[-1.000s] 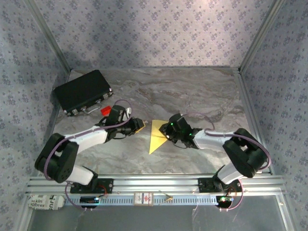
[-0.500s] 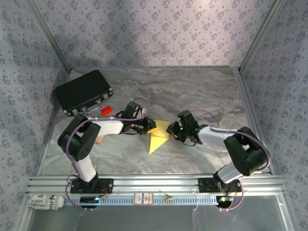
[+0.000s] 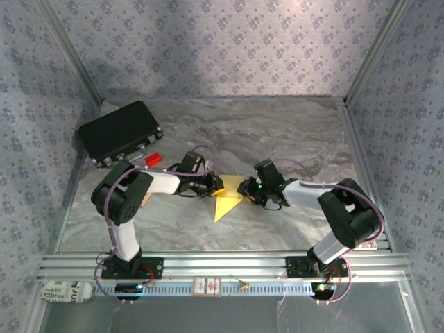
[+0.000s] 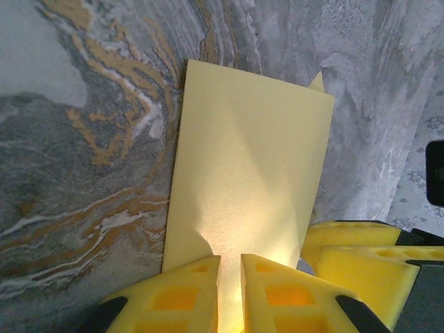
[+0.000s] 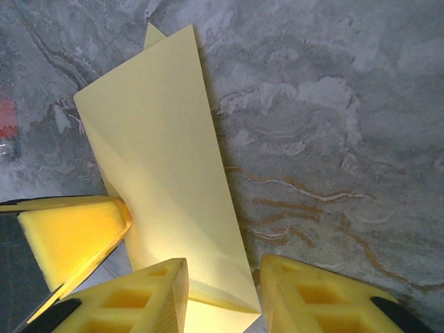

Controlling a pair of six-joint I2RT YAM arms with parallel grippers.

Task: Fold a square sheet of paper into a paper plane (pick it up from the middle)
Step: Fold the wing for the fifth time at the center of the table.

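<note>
Between the left gripper's (image 4: 230, 265) yellow foam fingers, the near edge of the yellow sheet of paper (image 4: 250, 159) is being pinched, and the jaws are pressing almost together on it. Ahead of those fingers the sheet is rising as a smooth, plain, unprinted panel with one long straight folded side, and a small corner is peeking out behind its far edge. Just to their right, a pad of the right gripper (image 5: 223, 269) is sitting close by. Seen from the right wrist, that gripper's jaws are standing spread, with the sheet's folded lower corner lying between them, by the right finger. Behind and left of the left gripper, a small red block (image 3: 153, 159) and a black case (image 3: 119, 132) are lying on the marbled tabletop (image 3: 291, 132). Near the arm bases, a white label (image 3: 66, 291) is showing print that seems to read "skin", the rest too small to read.
</note>
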